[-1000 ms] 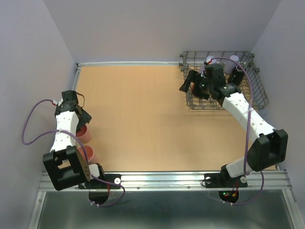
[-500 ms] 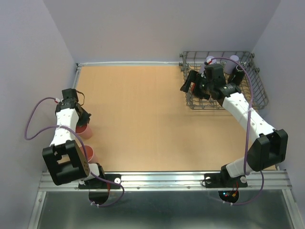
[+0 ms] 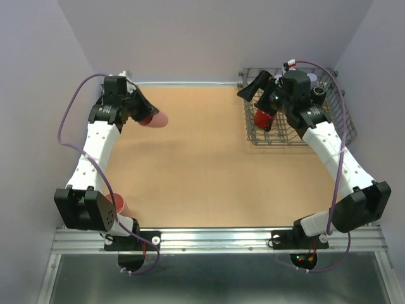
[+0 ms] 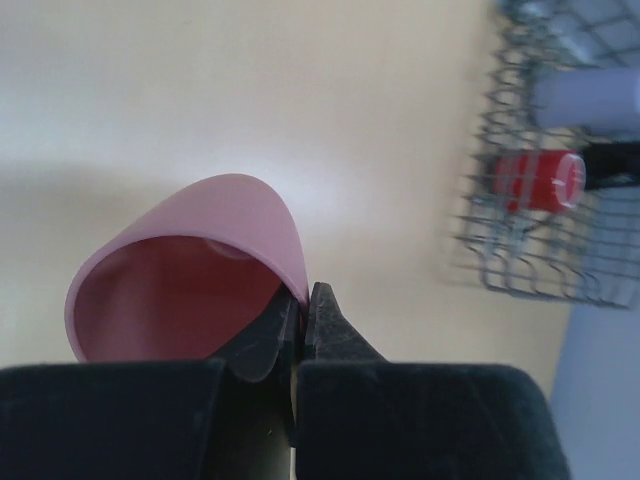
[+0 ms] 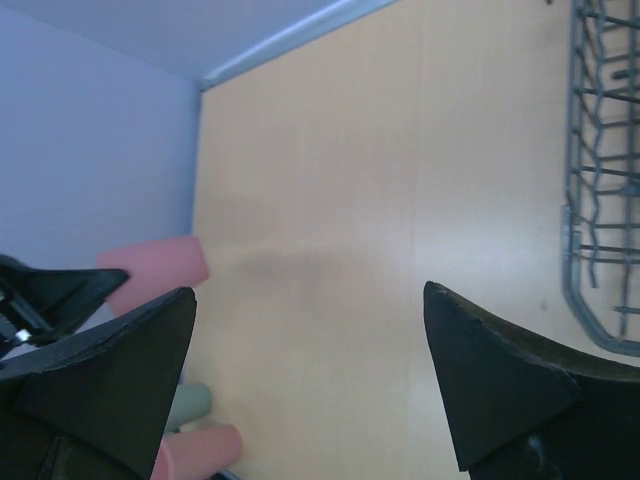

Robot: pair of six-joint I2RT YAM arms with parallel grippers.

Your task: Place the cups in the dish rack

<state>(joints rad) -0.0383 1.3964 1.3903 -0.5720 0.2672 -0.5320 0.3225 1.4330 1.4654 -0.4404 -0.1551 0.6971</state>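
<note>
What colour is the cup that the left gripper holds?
The cup is pink, clearest in the left wrist view.

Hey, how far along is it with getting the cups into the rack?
Done: a red tumbler and a lavender tumbler are in the grey wire dish rack. In hand: the left gripper pinches the rim of a pink tumbler. Left: a second pink tumbler and a pale green tumbler on the table; the right gripper is open, empty.

We see open tabletop (image 3: pixel 202 164) between the held pink cup (image 3: pixel 154 119) and dish rack (image 3: pixel 345 130); red cup (image 3: pixel 262 119) and right gripper (image 3: pixel 259 98) crowd the rack's left end.
</note>
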